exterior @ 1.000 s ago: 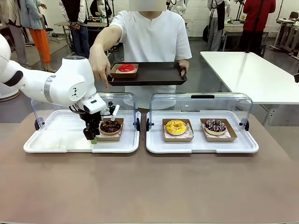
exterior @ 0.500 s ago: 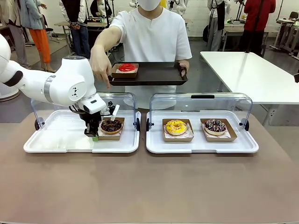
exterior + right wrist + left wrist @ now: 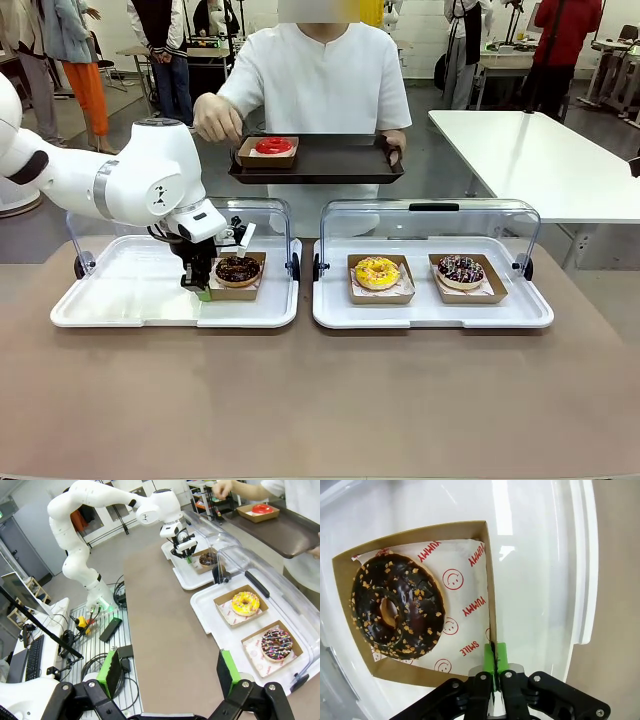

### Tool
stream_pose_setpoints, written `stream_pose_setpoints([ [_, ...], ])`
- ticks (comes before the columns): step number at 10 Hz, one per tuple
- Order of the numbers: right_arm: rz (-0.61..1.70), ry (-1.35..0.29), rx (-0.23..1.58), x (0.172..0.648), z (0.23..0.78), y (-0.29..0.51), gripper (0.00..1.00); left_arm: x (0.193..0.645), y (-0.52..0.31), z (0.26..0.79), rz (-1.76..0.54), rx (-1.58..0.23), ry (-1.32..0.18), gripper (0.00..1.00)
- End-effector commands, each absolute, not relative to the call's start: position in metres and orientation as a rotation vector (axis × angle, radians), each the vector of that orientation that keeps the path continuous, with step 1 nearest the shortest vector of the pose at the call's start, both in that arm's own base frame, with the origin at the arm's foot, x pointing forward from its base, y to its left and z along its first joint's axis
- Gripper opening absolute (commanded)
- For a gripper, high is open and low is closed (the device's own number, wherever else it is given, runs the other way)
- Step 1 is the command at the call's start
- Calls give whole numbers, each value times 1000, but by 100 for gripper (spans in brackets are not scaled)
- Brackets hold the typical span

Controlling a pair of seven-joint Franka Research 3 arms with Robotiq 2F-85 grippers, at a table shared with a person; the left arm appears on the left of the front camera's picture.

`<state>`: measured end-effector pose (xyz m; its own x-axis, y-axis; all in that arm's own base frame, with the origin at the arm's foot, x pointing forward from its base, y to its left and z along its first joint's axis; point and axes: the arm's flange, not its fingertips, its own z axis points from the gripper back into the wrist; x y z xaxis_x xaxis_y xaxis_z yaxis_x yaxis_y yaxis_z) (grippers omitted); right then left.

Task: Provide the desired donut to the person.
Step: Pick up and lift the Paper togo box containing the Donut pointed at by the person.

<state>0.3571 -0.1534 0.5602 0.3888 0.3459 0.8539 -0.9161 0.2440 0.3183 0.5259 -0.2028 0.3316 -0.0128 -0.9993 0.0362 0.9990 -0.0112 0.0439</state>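
The left fingers (image 3: pixel 492 660) have been closed on the wall of the chocolate donut's (image 3: pixel 237 268) cardboard box (image 3: pixel 491 590), inside the left white tray (image 3: pixel 120 300); lifting can follow. The person's pointing hand (image 3: pixel 217 118) has been withdrawn to the black tray (image 3: pixel 340 168). The raised clear lid (image 3: pixel 275 215) must be cleared. The right fingers (image 3: pixel 112 672) are held apart.

Brown table (image 3: pixel 320 400) up front; white table (image 3: pixel 540 160) beyond it on the right, grey floor (image 3: pixel 450 110) between. Farther back: more workbenches (image 3: pixel 610 45), people (image 3: pixel 165 50) standing, even indoor light. Off the brown table's near end: cables (image 3: pixel 90 662) on the slatted metal robot base, keyboard (image 3: pixel 35 660) on a desk, grey door (image 3: pixel 22 545) behind.
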Motion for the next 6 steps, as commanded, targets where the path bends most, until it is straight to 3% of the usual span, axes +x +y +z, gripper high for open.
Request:
stream_pose_setpoints([
  [1, 981, -754, 959, 358, 560, -153, 100, 503, -205, 356, -1624, -21, -8, 0],
  [6, 981, -754, 959, 358, 560, -153, 100, 385, -222, 499, -1619, -44, 78, 0],
])
